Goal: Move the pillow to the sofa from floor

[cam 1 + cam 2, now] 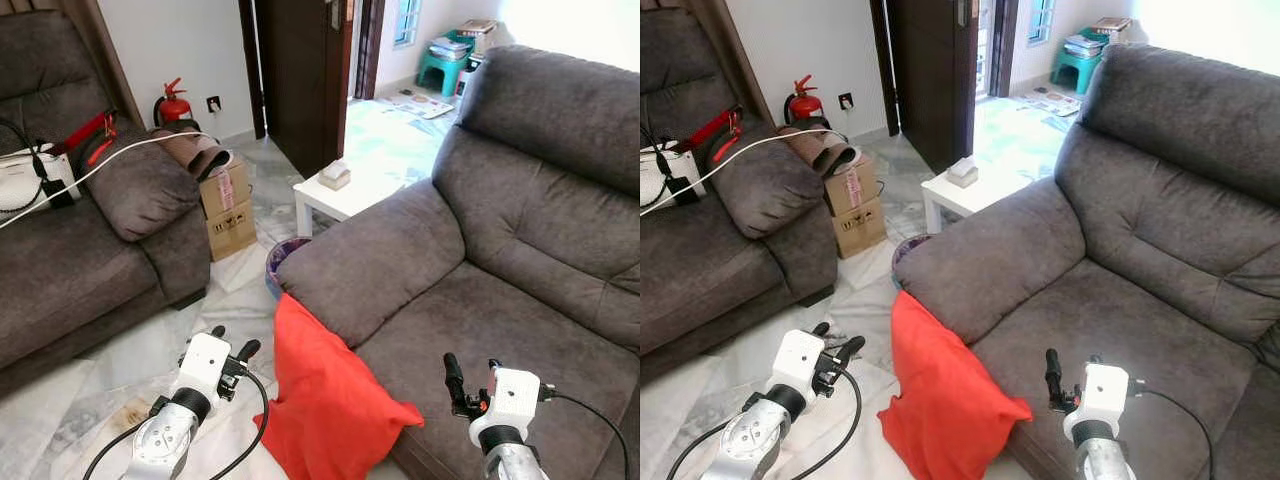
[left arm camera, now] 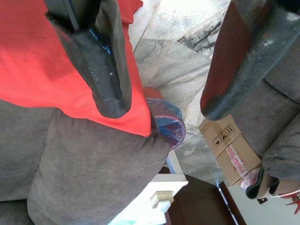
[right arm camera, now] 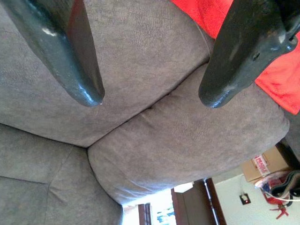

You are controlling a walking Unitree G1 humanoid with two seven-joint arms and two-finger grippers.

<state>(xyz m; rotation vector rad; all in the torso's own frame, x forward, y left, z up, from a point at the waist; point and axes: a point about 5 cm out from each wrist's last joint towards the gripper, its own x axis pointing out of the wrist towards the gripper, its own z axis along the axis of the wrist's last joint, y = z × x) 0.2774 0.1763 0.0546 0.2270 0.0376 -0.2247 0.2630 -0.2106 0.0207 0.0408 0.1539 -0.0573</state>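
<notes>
A red pillow [image 1: 325,400] stands on the marble floor, leaning against the front of the grey sofa [image 1: 500,260] below its armrest [image 1: 370,265]. My left gripper [image 1: 234,340] is open, high over the floor just left of the pillow and not touching it. In the left wrist view its fingers [image 2: 105,65] frame the pillow's edge and the marble floor. My right gripper [image 1: 470,375] hovers open over the front of the sofa seat, right of the pillow. The right wrist view looks between its fingers [image 3: 70,51] at the armrest and a corner of the pillow [image 3: 276,79].
A blue-purple bin [image 1: 283,258] sits on the floor behind the pillow, by the armrest. Beyond it are a white side table [image 1: 345,200] with a small box, stacked cardboard boxes [image 1: 228,212], a second grey sofa [image 1: 90,240] at left, and a fire extinguisher [image 1: 173,103].
</notes>
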